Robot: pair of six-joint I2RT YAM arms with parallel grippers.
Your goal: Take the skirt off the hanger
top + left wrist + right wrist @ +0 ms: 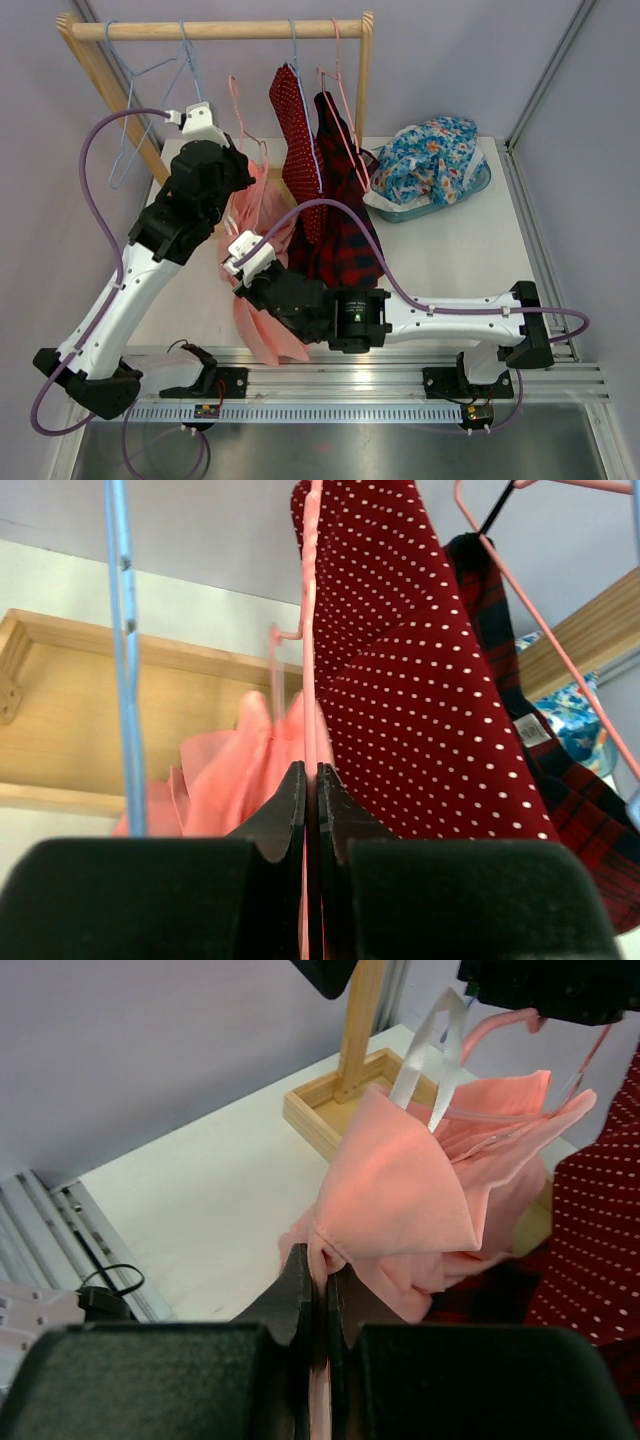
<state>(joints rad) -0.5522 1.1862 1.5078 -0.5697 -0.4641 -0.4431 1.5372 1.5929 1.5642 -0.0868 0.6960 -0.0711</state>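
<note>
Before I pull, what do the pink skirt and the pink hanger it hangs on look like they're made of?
Pink skirt: soft, matte cloth, probably a light cotton or a blend. It folds and bunches limply, with no sheen. Pink hanger: thin wire with a smooth, slightly glossy skin, likely plastic-coated metal. It is too slim in these views to be sure.

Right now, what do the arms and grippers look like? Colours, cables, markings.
Left arm and right arm: white links, black joints and bases. A purple cable loops along each. Right arm has a small green mark on a black joint. Left gripper and right gripper: black, wedge-shaped fingers, blocky black bodies, a white mount behind each.
</note>
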